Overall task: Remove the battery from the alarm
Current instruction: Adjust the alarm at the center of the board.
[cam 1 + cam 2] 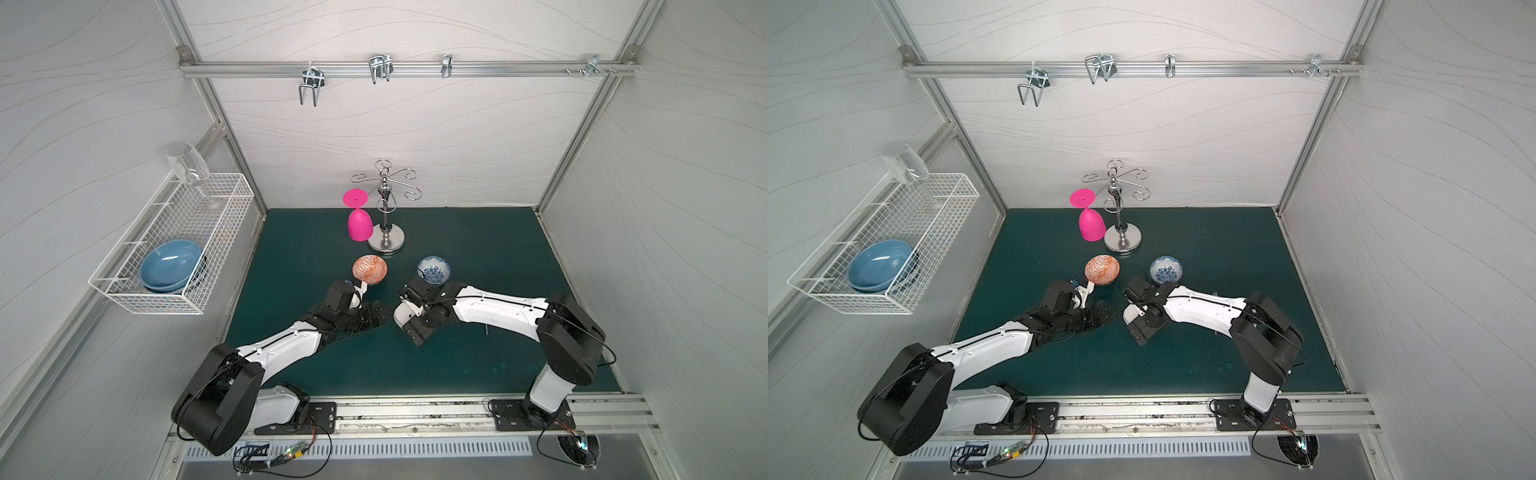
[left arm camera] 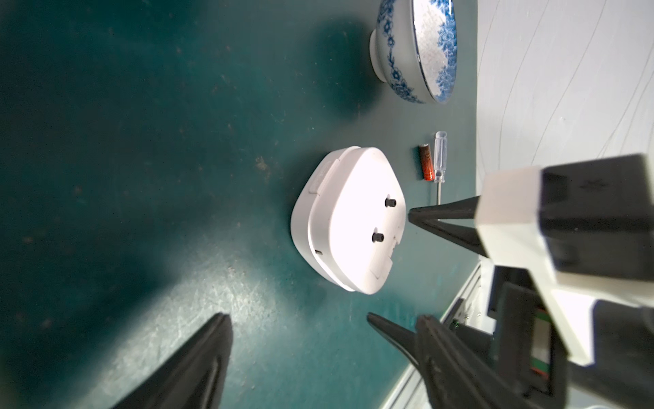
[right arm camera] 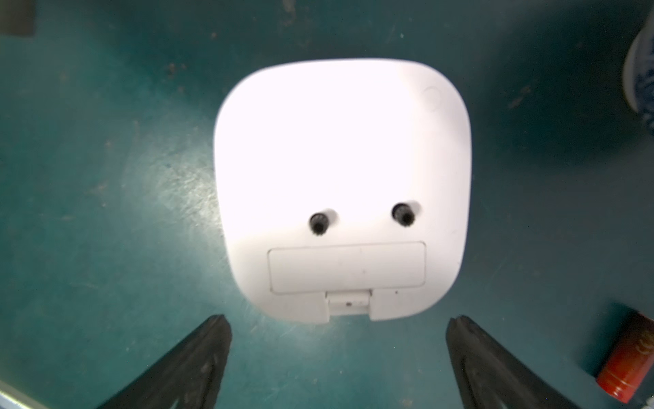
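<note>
Loose battery (image 3: 630,357), lower right of alarm (image 3: 339,159).
The left gripper (image 2: 297,318) and right gripper (image 3: 338,329) gape empty; a nudge could roll it.

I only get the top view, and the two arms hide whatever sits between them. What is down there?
Observer: A white alarm, lying face down on the green mat.
Visitor: Any battery around?
Observer: A red battery lies on the mat beside a clear-handled screwdriver, apart from the alarm.
Visitor: And the claws?
Observer: The left gripper and right gripper both stand open, holding nothing.
</note>
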`<state>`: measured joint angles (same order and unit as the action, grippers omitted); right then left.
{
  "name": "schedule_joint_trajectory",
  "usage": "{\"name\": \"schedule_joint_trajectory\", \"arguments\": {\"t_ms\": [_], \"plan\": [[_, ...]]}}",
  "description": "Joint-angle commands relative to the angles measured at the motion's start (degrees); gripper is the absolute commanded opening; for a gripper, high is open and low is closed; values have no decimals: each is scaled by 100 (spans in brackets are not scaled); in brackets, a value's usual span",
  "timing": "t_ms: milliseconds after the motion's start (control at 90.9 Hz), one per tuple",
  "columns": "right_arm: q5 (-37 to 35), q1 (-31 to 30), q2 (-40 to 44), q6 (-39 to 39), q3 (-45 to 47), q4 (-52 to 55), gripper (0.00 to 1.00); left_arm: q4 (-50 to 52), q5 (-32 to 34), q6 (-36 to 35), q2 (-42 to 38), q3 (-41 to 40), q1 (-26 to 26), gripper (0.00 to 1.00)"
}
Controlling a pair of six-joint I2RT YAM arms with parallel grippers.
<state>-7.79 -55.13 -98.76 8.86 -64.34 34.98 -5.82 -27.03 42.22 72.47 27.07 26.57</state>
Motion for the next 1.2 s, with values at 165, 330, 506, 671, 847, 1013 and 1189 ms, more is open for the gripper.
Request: {"name": "schedule_joint_trajectory", "arguments": {"t_ms": [165,330,506,671,847,1013,1189], "plan": [[379,237,-512,-268,-398,-372,99,-573,-391,108,265,-83,-29,99],[528,450,-736,-357,-628,-544,98,-1273,-708,428,536,-244,-78,100],[613,503,-686,-444,-717,-520,80,-1804,-962,679,769,-368,-163,100],[602,495,-175,-399,-482,-571,75,-2419,-1038,957,832,-484,-210,99],[622,370,535,-308,-102,-782,74,-3075,-1309,1276,1068,-440,-213,97],[604,162,767,-227,-35,-896,74,-4249,-1587,1848,1370,-498,-213,90],[654,1,937,-62,46,-1086,74,-4565,-1648,2010,1350,-480,-213,74]]}}
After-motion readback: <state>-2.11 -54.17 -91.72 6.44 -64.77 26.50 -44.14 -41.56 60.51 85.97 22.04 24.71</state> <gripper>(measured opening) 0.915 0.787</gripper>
